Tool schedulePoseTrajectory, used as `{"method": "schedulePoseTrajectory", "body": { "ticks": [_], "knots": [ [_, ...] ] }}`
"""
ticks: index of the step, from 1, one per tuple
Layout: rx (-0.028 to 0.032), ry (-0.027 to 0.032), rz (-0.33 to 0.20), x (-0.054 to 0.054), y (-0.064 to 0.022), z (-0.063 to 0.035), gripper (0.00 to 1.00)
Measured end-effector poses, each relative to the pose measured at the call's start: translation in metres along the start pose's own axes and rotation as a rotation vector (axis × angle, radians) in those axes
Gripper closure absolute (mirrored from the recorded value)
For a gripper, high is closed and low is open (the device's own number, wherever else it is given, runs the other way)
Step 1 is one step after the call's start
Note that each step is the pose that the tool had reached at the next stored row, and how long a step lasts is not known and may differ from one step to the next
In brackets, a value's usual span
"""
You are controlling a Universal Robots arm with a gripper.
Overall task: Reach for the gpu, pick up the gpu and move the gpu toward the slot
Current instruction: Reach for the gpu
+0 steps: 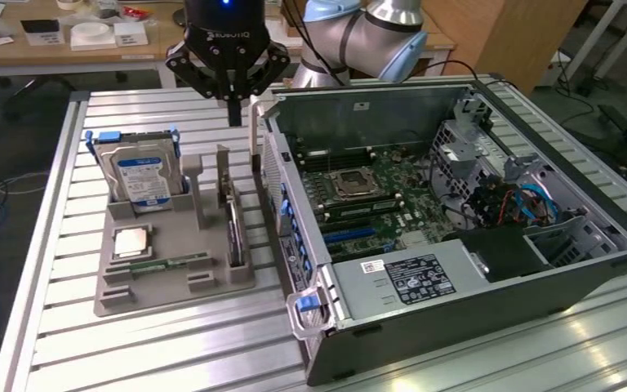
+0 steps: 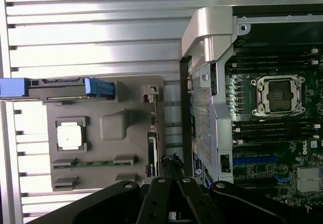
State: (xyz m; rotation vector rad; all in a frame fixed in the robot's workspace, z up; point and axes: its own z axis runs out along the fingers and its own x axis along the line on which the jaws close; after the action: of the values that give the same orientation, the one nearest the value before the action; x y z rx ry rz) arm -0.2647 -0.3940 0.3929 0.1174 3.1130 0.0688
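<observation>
One claw (image 1: pixel 234 110) hangs in the upper middle of the exterior view, its fingers pinched together on nothing, above the far end of the grey holder tray (image 1: pixel 172 296) and apart from the gpu (image 1: pixel 235 237); the gpu stands edge-on, a dark slab, in the slot along the tray's edge toward the exterior view's right; only a narrow strip of bench (image 1: pixel 161 351) parts that edge from the side wall of the computer case (image 1: pixel 433 314); bare slatted bench lies open in the lower left of the frame. The tray also holds a blue-labelled hard drive (image 1: pixel 140 173) upright at its back, with a square processor chip (image 1: pixel 131 242) and a narrow memory stick (image 1: pixel 172 263) lying flat; the case lies open upward, its motherboard (image 1: pixel 401 212) exposed.
</observation>
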Motion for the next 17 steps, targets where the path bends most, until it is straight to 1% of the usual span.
{"method": "schedulePoseTrajectory", "body": {
  "ticks": [4, 10, 17],
  "knots": [
    [0.0, 0.0, 0.0, 0.0005, 0.0, 0.0, 0.89],
    [0.0, 0.0, 0.0, 0.0059, -0.0004, -0.0002, 0.89],
    [0.0, 0.0, 0.0, 0.0064, -0.0005, -0.0002, 0.89]
  ]
}}
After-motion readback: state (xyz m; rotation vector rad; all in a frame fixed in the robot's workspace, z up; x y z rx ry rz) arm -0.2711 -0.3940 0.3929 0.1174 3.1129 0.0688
